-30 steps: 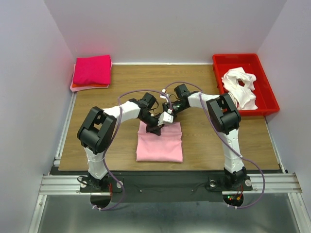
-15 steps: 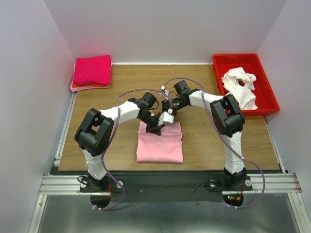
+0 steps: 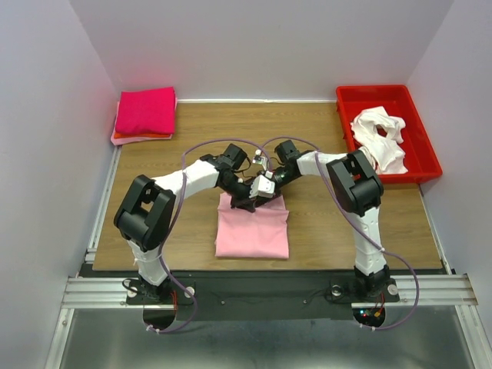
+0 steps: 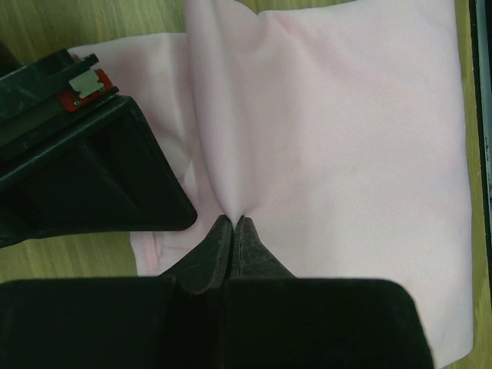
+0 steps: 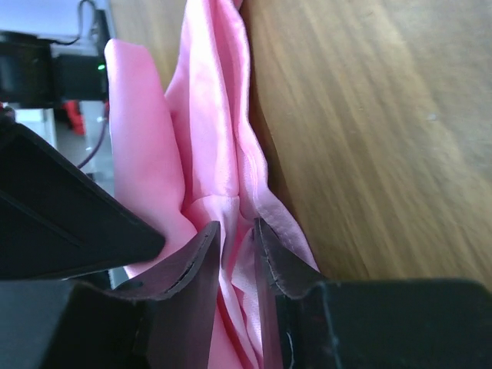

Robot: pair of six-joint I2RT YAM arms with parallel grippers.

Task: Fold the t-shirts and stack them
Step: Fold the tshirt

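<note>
Left gripper [image 4: 233, 223]: closed; the fingertips meet and pinch a pucker of the light pink t-shirt [image 4: 346, 154], with creases running out from the tips.
Right gripper [image 5: 238, 231]: nearly closed, a narrow gap between the fingers; a raised fold of the same shirt sits in that gap and is clamped.
Gripper positions: in the top view both meet at the upper edge of the shirt, just below centre frame, the left gripper [image 3: 244, 201] just beside the right gripper [image 3: 265, 187].
Light pink t-shirt [image 3: 254, 231]: folded rectangle lying on the desk [image 3: 323, 223], lower centre of the frame.
Other shirts: hot pink t-shirt [image 3: 146, 110] folded on top of a salmon t-shirt [image 3: 123, 139], upper left; white t-shirts [image 3: 380, 138] crumpled in the red tray [image 3: 384, 94], upper right.
Change from one second ago: the right gripper sits lower and closer against the left one; the left arm's elbow has shifted slightly left; the shirt outline and both piles are unchanged.
</note>
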